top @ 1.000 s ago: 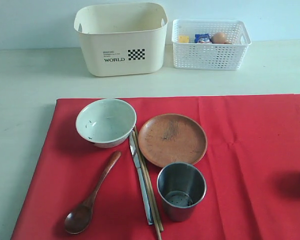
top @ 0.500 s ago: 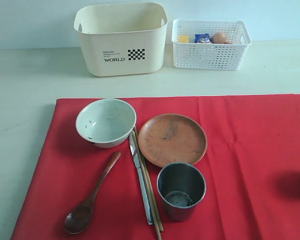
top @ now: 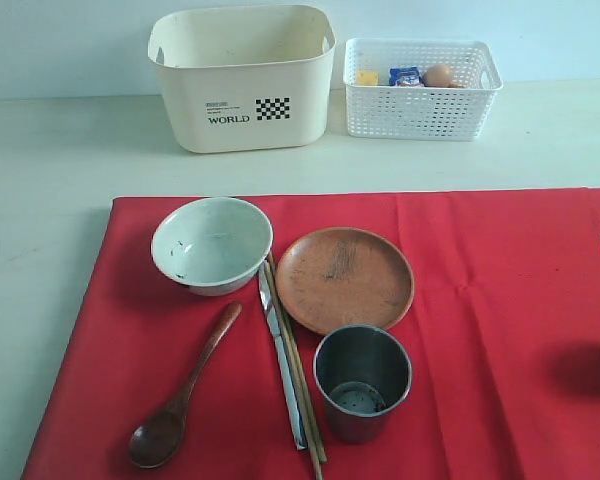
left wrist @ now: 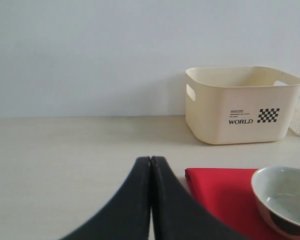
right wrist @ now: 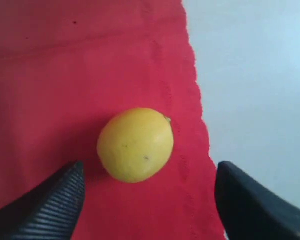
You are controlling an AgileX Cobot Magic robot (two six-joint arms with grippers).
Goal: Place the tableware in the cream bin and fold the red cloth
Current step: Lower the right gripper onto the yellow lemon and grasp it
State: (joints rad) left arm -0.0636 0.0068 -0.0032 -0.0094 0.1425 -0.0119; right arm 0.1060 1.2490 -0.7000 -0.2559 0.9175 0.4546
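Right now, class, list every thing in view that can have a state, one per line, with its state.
cream bin: upright, open-topped
white basket: upright, holding food items
red cloth: spread out, unfolded
bowl: upright, empty
plate: flat, empty
steel cup: upright
spoon: lying flat
knife: lying flat
chopsticks: lying beside knife
lemon: resting loose on cloth
left claw: shut, empty
right claw: open, empty

A round yellow lemon-like fruit (right wrist: 135, 145) rests on the bright red fabric cloth (right wrist: 65, 65), near its scalloped edge, with the pale counter (right wrist: 255, 75) beyond that edge. The black claw (right wrist: 149, 172) stands spread wide, one ribbed finger (right wrist: 55, 200) on either side of the fruit, neither touching it.
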